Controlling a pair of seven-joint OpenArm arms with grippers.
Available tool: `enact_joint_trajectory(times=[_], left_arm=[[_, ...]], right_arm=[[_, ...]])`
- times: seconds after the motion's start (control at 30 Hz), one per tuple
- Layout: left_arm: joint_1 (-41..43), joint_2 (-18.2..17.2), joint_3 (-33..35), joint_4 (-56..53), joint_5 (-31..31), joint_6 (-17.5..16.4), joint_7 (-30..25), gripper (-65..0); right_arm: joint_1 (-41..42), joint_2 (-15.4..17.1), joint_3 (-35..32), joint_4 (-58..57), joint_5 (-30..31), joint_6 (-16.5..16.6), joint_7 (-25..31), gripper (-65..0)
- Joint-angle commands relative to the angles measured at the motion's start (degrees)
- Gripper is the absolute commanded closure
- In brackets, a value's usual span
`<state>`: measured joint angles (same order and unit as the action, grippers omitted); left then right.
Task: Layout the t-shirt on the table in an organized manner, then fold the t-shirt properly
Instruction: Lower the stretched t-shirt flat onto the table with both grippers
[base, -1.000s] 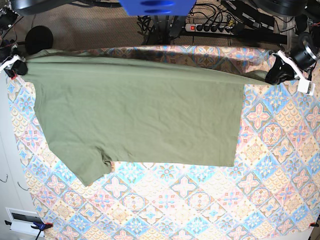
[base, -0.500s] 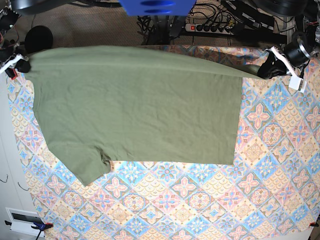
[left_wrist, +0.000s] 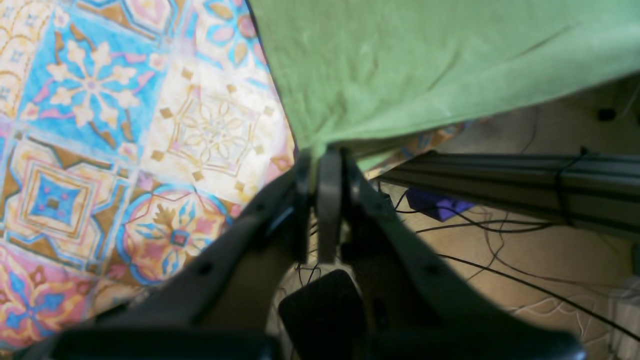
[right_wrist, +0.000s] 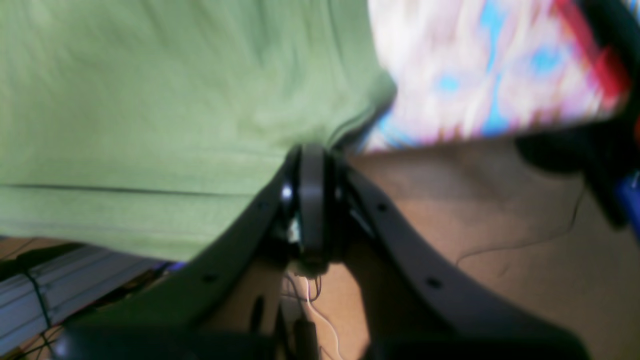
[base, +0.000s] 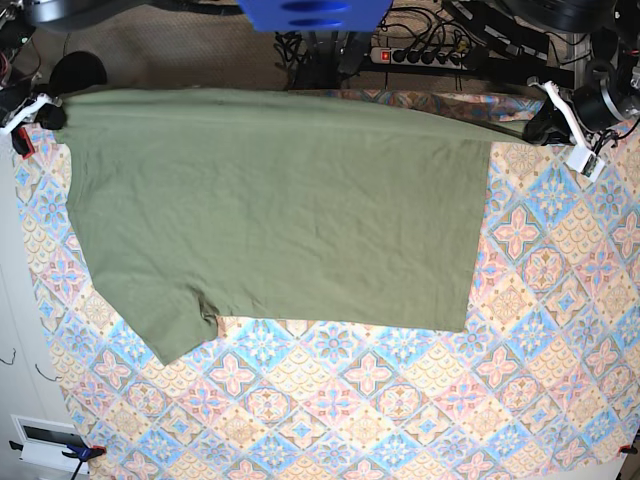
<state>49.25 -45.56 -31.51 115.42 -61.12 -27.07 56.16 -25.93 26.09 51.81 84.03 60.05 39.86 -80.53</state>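
Currently I am seeing a power strip (base: 420, 54) and cables (left_wrist: 505, 250) lying on the floor beyond the table (base: 540, 330). I am holding the t-shirt (base: 270, 210) spread over the table's far half, long axis running side to side. Left gripper (left_wrist: 320, 160) and right gripper (right_wrist: 310, 155) are each pinching a far corner, jaws pressed together

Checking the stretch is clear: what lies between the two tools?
Only the t-shirt, pulled taut from the right tool to the left tool, in the base view.
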Motion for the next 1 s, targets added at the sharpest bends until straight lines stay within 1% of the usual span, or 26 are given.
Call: enact_joint_trajectory(times=[0.0,0.07,0.13,0.2,0.27,0.33,0.43,0.57,0.63,0.77,0.87,0.97], left_arm=[[-0.1,-0.9,-0.8,0.7,-0.2,-0.1,-1.0,0.0],[-1.9,-0.1,-0.5,0.7,-0.4,-0.1,-1.0,0.0],[-5.0,1.9,1.4,0.6,0.1,-0.1,-1.0,0.0],[-7.4,3.3,2.8,0.6,1.4,-0.1,-0.9,0.0],[-9.4,5.7,4.9,0.5,3.5,0.0,-0.9,0.0],[-11.2,7.8,6.6,0.5,5.3,0.0,-0.9,0.0],[-14.5,11.0,9.0,0.1,8.2,0.0,-0.9,0.0],[-19.7,14.7,12.6,-3.7,12.6,0.0,-0.9,0.0],[-22.0,16.1,13.3,-6.1,13.3,0.0,-0.9,0.0],[-25.3,18.2,13.3,-11.2,13.3,0.0,-1.2,0.0],[-28.0,18.7,13.3,-15.2,13.3,0.0,-1.3,0.0],[-29.7,20.2,13.2,-17.2,13.3,0.0,-1.3,0.0]], right_arm=[[-0.2,1.6,0.8,0.8,-0.1,0.0,0.5,-1.1],[1.3,1.5,0.8,0.8,-0.1,0.0,0.5,-1.1],[3.3,1.4,0.8,0.8,-0.3,0.0,0.5,-1.1],[5.2,1.4,0.8,0.5,-0.4,0.0,0.5,-1.1],[7.5,1.4,0.5,0.3,-0.6,0.0,0.5,-1.1],[8.9,1.3,0.5,0.3,-2.3,0.0,0.5,-1.1],[11.0,1.3,0.5,0.3,-6.6,0.0,0.5,-1.1],[12.5,1.0,0.4,0.2,-10.4,0.0,0.5,-1.1],[13.4,0.7,0.4,0.2,-11.9,0.0,0.5,-1.1],[15.7,-1.3,0.4,0.2,-15.1,0.0,0.5,-1.1],[16.6,-2.7,0.4,0.2,-15.9,0.0,0.5,-1.1],[16.8,-3.1,0.4,0.1,-15.9,0.0,0.5,-1.1]])
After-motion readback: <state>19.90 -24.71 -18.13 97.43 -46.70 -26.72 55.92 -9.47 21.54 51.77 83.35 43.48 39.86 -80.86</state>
